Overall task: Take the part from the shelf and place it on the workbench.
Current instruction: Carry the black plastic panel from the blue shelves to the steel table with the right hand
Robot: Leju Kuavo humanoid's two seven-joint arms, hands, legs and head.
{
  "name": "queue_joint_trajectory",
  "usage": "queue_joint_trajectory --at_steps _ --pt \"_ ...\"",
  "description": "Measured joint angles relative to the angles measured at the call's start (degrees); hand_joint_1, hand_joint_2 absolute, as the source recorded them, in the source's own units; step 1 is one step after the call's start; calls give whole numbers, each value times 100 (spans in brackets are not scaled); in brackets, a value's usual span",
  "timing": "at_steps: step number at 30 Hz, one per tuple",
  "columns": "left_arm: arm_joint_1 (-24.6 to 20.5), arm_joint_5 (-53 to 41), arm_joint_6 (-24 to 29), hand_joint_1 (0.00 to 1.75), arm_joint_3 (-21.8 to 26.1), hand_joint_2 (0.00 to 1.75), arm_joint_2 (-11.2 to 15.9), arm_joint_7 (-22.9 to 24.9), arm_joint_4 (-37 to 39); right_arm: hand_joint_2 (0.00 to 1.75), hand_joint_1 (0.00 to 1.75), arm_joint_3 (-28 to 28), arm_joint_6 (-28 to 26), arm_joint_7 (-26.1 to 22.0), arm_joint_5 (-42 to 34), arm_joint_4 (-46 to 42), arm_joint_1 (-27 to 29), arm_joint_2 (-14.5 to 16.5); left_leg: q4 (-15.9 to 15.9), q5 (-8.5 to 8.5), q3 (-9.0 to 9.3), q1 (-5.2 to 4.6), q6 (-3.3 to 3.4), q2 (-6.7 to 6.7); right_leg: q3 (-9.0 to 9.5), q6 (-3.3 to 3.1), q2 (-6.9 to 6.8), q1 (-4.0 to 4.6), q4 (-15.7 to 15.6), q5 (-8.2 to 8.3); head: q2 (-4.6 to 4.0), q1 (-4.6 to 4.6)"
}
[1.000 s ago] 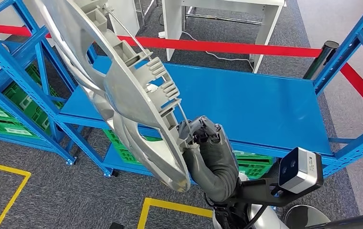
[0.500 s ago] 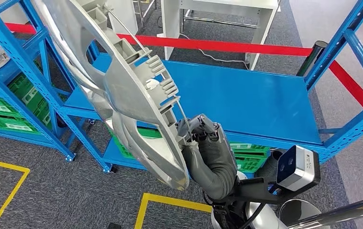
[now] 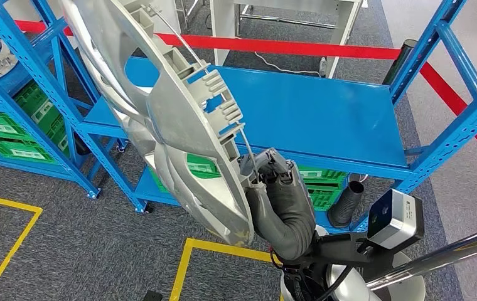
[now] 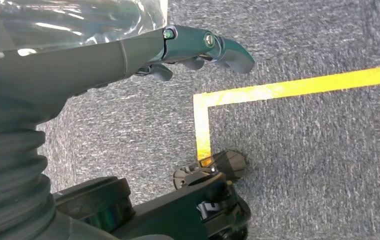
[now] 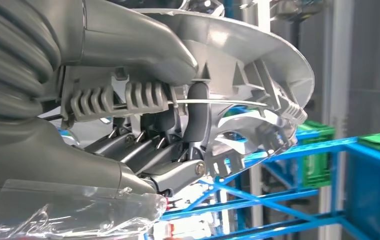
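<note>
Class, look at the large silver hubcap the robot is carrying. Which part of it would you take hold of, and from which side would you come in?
Take the hubcap by its rim, coming from the ribbed back face, probably best. That side carries raised clips and a wire ring, so fingers can hook around the edge; the front is likely smoother. The right hand grips the lower rim this way, the disc tilted above it.

Bare blue shelf (image 3: 311,113) between uprights (image 3: 440,37)

I see grey carpet (image 3: 66,251) marked with yellow tape lines (image 3: 10,248), blue steel racking (image 3: 324,110) holding green crates (image 3: 10,135) at left, red barrier tape (image 3: 299,47), and a white table (image 3: 286,12) far behind.
</note>
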Motion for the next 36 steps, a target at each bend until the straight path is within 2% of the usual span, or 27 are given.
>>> queue_joint_trajectory --at_steps 2,4,5,6,7,9,10,11,12,14,15,16,17,19,20,21,22,24,26,27,29,30,31,32,34,35,36 --pt "3 3 0 0 -1 175 2 0 0 175 175 -1 -8 0 -1 0 -1 1 460 -483 -145 15 -51 -6 -118 -77 -22 -17 -2 108 0 -33" --pt "3 6 0 0 -1 175 2 0 0 175 175 -1 -18 0 -2 0 5 1 1198 -949 -302 25 -83 -5 -271 -97 -33 -11 23 214 0 -60" --pt "3 6 0 0 -1 175 2 0 0 175 175 -1 -23 0 -2 0 10 1 1448 -1012 -309 26 -89 -5 -356 -97 -36 -7 40 267 0 -64" --pt "3 7 0 0 -1 175 2 0 0 175 175 -1 -27 1 -2 0 16 1 1523 -950 -236 26 -87 -5 -443 -91 -39 -4 61 317 0 -66" --pt "2 7 0 0 -1 175 2 0 -1 175 175 -1 -31 2 -2 0 21 1 1378 -799 -57 26 -76 -6 -529 -81 -39 -3 84 366 0 -68" --pt "-9 7 0 0 -1 175 3 0 -2 175 175 -2 -39 4 -2 0 26 1 634 -580 529 21 -36 -13 -664 -47 -32 5 134 450 0 -69" --pt "-20 7 1 0 -1 175 3 0 -3 175 175 -3 -42 5 -2 0 26 1 223 -578 812 13 -6 -20 -706 -17 -30 12 152 492 0 -69" --pt "-29 7 1 0 -1 175 3 -1 -4 175 175 -4 -44 5 -2 0 25 1 -70 -622 994 2 22 -27 -733 17 -31 18 160 537 0 -68" --pt "-34 7 2 0 -1 175 3 -1 -5 175 175 -5 -45 5 -2 0 25 1 -227 -663 1073 -13 54 -33 -751 55 -34 19 153 586 0 -65" --pt "-22 8 2 0 -1 175 3 0 -7 175 175 -7 -45 4 -2 0 30 -1 -292 -590 1000 -18 132 -19 -792 132 -27 10 124 661 0 -75" --pt "-15 9 2 0 -1 175 4 1 -8 175 175 -9 -46 4 -2 0 35 -3 -304 -523 937 -11 181 -5 -831 162 -19 6 164 576 0 -74" --pt "-10 9 1 0 -1 175 3 1 -9 175 175 -10 -46 5 -2 0 39 -5 -320 -448 860 -3 222 9 -885 187 -11 5 298 386 0 -70" --pt "-12 7 0 0 -1 175 3 1 -11 175 175 -11 -47 6 -2 0 43 -8 -325 -378 785 2 253 21 -952 203 -5 1 542 99 0 -61" --pt "-11 2 -3 0 -1 175 2 0 -13 175 175 -12 -56 9 -2 0 51 -13 -314 -246 609 -14 283 27 -1070 219 -9 -1 1246 -430 0 -31" --pt "-10 0 -5 0 -1 175 3 0 -13 175 175 -11 -65 10 -2 0 55 -15 -301 -180 515 -24 288 30 -1077 220 -9 0 1537 -522 0 -25" --pt "-10 -1 -7 0 -1 175 4 0 -13 175 175 -11 -74 12 -2 0 58 -17 -281 -117 417 -33 288 34 -1017 217 -9 1 1681 -475 0 -20" --pt "-10 -2 -11 0 -1 175 4 0 -14 175 175 -11 -81 13 -2 0 59 -18 -252 -59 320 -40 285 36 -873 205 -9 3 1632 -329 0 -17" --pt "-11 -3 -16 0 -1 175 2 0 -16 175 175 -13 -91 13 -2 0 55 -19 -181 36 146 -49 262 36 -346 155 -10 19 1017 -77 0 -14" --pt "-12 -4 -19 0 -1 175 -1 1 -18 175 175 -15 -96 13 -2 -1 51 -19 -116 128 21 -57 213 34 173 98 -8 49 232 -138 0 -16" --pt "-13 -4 -19 0 -1 175 -2 4 -19 175 175 -16 -97 13 -2 -2 50 -20 -100 182 -24 -54 181 35 296 72 -3 67 3 -205 0 -16" --pt "-12 -4 -22 0 -1 175 0 11 -19 175 175 -19 -98 14 -2 -2 51 -20 -103 286 -91 -41 115 32 266 9 -1 74 -105 -182 0 -14" --pt "-8 -4 -24 0 -1 175 2 16 -19 175 175 -20 -99 14 -2 -1 52 -21 -81 241 -129 -35 81 25 209 -33 -7 62 -105 -122 0 -15" --pt "-2 -4 -25 0 -2 175 4 19 -19 175 175 -21 -100 15 -2 -1 52 -21 20 81 -175 -30 46 17 143 -72 -18 46 -109 -50 0 -27" --pt "0 -4 -26 0 -2 175 6 20 -19 175 175 -22 -101 15 -2 0 52 -21 232 -184 -239 -18 11 11 72 -103 -31 30 -111 21 0 -40" --pt "0 -4 -26 0 -3 175 6 22 -20 175 175 -22 -108 18 -2 0 53 -21 941 -761 -368 6 -54 7 -94 -129 -51 31 -91 153 0 -73" --pt "-1 -4 -26 0 -3 175 7 22 -20 175 175 -21 -114 21 -2 0 54 -21 1275 -888 -398 14 -75 7 -184 -130 -60 32 -70 213 0 -80" --pt "-2 -3 -26 0 -3 175 7 23 -20 175 175 -21 -120 25 -2 0 55 -21 1484 -870 -367 20 -88 7 -284 -125 -66 32 -41 270 0 -86"
